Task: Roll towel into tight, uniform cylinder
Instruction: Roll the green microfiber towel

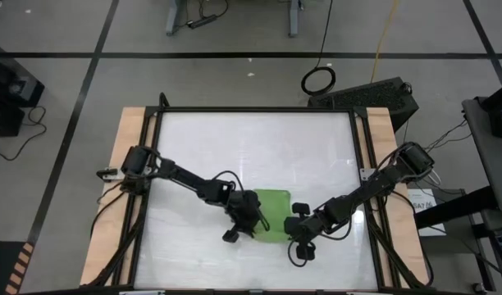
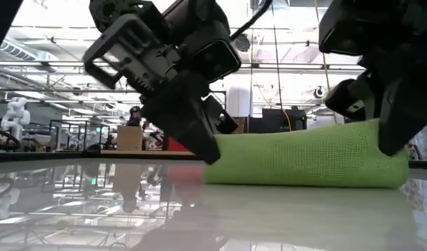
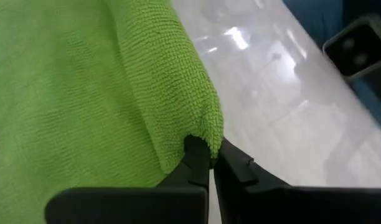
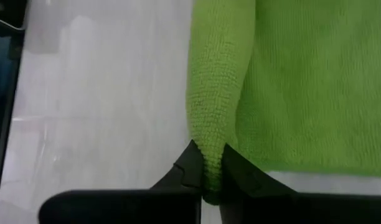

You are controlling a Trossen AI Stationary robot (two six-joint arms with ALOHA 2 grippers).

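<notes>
The lime-green towel (image 1: 271, 213) lies on the white tabletop near its front middle, its near edge turned over into a low roll (image 2: 304, 157). My left gripper (image 1: 249, 227) is shut on the roll's left end. My right gripper (image 1: 298, 232) is shut on the roll's right end. The rest of the towel lies flat on the table behind the roll. My left gripper pinches the left end of the rolled near edge (image 3: 200, 134) between its two fingers, slanting down from the table's left side. The roll rests on the table. My right gripper pinches the right end of the rolled edge (image 4: 210, 158) between its two fingers, slanting down from the table's right side. The roll rests on the table.
The tabletop (image 1: 251, 147) stretches bare behind and to both sides of the towel. Wooden side strips (image 1: 124, 180) and a dark frame border it. A black box (image 1: 374, 94) and a cable loop (image 1: 318, 80) lie on the floor beyond the far edge.
</notes>
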